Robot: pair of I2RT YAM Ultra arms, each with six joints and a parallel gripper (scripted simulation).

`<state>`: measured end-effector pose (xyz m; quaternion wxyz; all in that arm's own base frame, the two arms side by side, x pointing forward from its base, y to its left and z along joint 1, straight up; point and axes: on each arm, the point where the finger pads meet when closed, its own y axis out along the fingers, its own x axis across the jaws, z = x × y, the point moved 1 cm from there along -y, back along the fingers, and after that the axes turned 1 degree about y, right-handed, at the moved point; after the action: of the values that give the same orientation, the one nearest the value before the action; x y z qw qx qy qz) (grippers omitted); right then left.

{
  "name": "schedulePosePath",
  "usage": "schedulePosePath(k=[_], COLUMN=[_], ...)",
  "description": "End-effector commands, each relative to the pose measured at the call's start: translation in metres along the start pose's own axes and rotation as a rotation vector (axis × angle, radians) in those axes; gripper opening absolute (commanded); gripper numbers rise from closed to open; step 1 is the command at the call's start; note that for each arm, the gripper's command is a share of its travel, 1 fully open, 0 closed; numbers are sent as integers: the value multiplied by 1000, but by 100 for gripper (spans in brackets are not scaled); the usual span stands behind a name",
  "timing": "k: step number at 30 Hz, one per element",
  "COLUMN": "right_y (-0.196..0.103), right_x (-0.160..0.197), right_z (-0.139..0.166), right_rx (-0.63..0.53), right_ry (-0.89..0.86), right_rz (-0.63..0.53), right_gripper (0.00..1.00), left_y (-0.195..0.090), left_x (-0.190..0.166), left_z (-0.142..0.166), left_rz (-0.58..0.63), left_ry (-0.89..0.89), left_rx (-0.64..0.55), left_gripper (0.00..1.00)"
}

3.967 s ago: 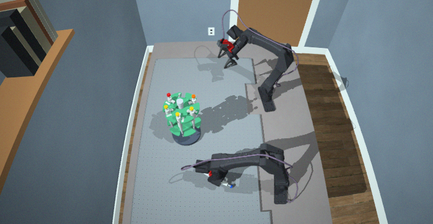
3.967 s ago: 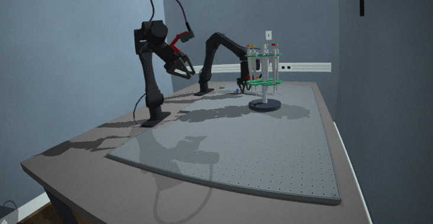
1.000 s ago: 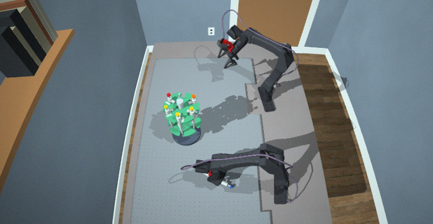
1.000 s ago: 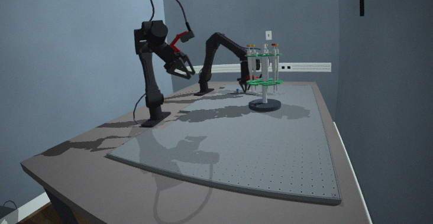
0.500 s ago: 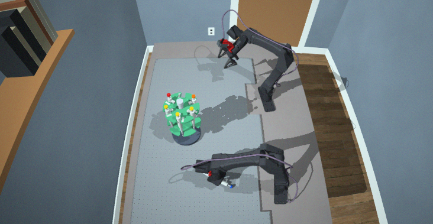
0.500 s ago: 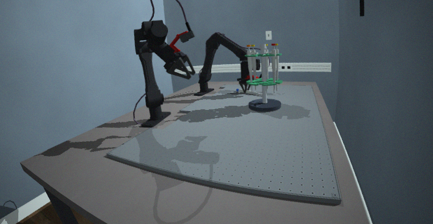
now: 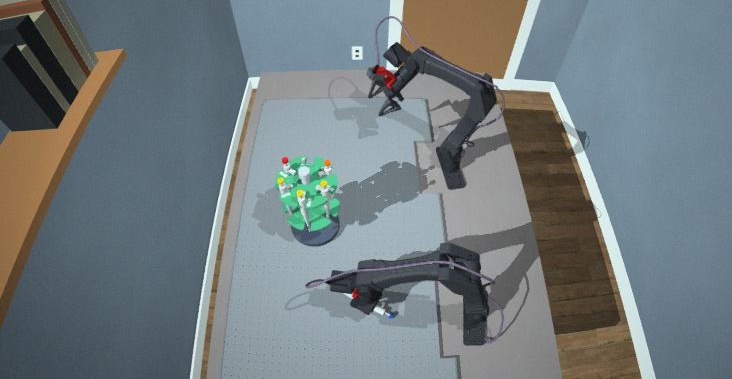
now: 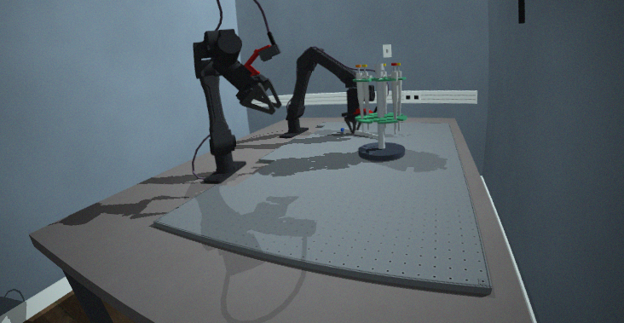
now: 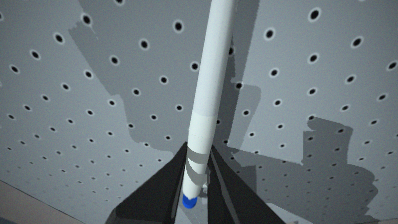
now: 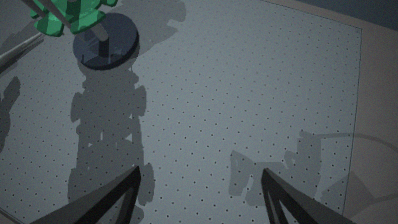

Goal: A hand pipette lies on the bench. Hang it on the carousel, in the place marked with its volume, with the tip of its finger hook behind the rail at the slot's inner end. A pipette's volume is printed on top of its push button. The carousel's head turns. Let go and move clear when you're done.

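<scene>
Brownish surface [image 7: 491, 212] [image 8: 130, 250] [image 9: 12, 200] [image 10: 380, 100], near corner foremost in the exterior view. Inward from the near edge, high over the board, right hand [image 7: 374, 105] [image 8: 276, 109] [image 10: 201, 170] spread wide, with nothing between the fingertips. Farther along, toward the long edge opposite the arms, the carousel [image 7: 313, 239] [image 8: 381, 147] [image 10: 120, 40], upright on a round dark base, with hung pipettes [image 7: 304, 212] [image 8: 396, 89] topped in red, orange and yellow. Beyond, toward the far edge, left hand [image 8: 353, 132] [image 9: 199, 145] pinching the loose pipette [image 7: 380, 310] [image 8: 371, 135] [image 9: 207, 85] around its white body, near the blue push button [image 7: 391, 315] [image 8: 342, 129] [image 9: 189, 201]. Low over the board, long and nearly flat; contact underneath impossible to tell. Volume print not legible here. Behind everything, blue-grey wall [image 7: 307, 18] [image 8: 109, 37] and white trunking [image 8: 445, 96]. In hand, by judgement: the grasp, apparently secured. Next, probably: lift straight up without slipping, show the button top to read the volume, then stand the pipette upright, match the marked place, perhaps turn the head, and bring the finger hook behind the rail.
</scene>
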<state>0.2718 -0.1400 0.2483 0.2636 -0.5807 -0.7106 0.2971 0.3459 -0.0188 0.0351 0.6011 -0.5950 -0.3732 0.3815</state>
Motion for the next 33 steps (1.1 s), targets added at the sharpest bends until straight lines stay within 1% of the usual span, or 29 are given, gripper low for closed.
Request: schedulePosePath(k=[1,11,12,13,33], right_y=[-6,-6,-6,-6,-6], right_x=[-4,-4,-4,-4,-4], right_z=[-11,-11,-11,-11,-11], right_rx=[-37,-37,-37,-37,-37], right_ry=[-22,-22,-22,-22,-22], right_rz=[14,14,14,14,14], right_gripper=[100,100,100,100,100], left_y=[-11,-11,-18,-20,-56], left_x=[9,9,8,7,6], left_z=[-14,-14,-12,-9,-7], left_rz=[-23,-23,-25,-19,-19], left_ry=[-6,-6,-6,-6,-6], left_rx=[-59,-59,-64,-49,-49], left_gripper=[12,12,12,12,12])
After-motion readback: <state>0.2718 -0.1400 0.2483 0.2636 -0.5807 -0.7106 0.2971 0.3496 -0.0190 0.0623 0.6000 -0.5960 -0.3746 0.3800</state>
